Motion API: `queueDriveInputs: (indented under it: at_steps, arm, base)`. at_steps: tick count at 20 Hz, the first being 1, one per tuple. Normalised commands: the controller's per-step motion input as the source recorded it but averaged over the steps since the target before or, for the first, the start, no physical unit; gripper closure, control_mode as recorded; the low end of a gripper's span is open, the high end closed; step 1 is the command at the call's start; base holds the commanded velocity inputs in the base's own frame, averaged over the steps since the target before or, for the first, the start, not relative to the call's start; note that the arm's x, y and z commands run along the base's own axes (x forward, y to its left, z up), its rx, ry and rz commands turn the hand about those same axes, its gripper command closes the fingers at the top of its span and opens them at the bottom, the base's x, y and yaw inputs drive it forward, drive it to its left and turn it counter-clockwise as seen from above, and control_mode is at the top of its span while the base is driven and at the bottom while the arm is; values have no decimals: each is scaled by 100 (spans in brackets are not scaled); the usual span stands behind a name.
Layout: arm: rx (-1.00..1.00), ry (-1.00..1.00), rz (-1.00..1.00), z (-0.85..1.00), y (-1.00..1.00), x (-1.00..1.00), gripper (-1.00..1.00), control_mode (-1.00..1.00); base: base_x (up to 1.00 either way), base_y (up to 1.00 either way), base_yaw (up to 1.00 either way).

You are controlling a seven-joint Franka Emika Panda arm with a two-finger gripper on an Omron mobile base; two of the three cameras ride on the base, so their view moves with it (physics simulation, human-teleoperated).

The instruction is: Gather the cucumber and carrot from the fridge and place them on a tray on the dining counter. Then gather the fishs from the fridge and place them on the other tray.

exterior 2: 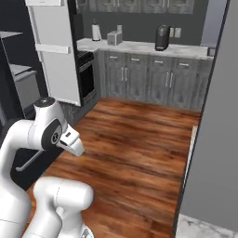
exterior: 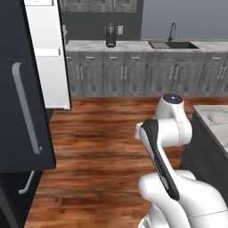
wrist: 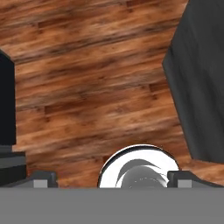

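2 long grey bar handles show on the black fridge (exterior: 22,111) at the left of the left base view, 1 on its upper door and 1 lower down on a drawer. Its open door (exterior: 48,53), light grey on the inside, stands beyond it; the right base view shows that same pale door at upper left. 1 corner of the dining table (exterior: 216,120), white marble with grey veins on a dark grey base, shows at the right edge of the left base view, well apart from the fridge across the wooden floor (exterior: 102,133).

1 end effector (wrist: 111,180) points down at the floor in the hand view, its 2 dark fingertips (wrist: 41,179) set wide apart at the bottom edge, released and grasping nothing.

1 dark coffee machine (exterior: 110,35) stands on the grey kitchen counter at the back, and 1 sink (exterior: 171,44) with a tap lies to its right. 1 paper towel roll and 1 toaster (exterior 2: 114,38) stand just beside each other in the right base view.
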Motion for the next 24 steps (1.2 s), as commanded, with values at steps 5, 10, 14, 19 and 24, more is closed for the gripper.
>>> queueDriveInputs:
  at_steps: [5,10,14,19,24]
  arm:
    - [0,0,0,0,0,0,-100,100]
    - [0,0,0,0,0,0,-100,100]
    - [0,0,0,0,0,0,-100,100]
    - [0,0,0,0,0,0,-100,100]
    - [0,0,0,0,0,0,-100,100]
  base:
    - [81,17,2]
    - [76,32,13]
    - [78,36,19]
    - [67,19,33]
    - [57,1,39]
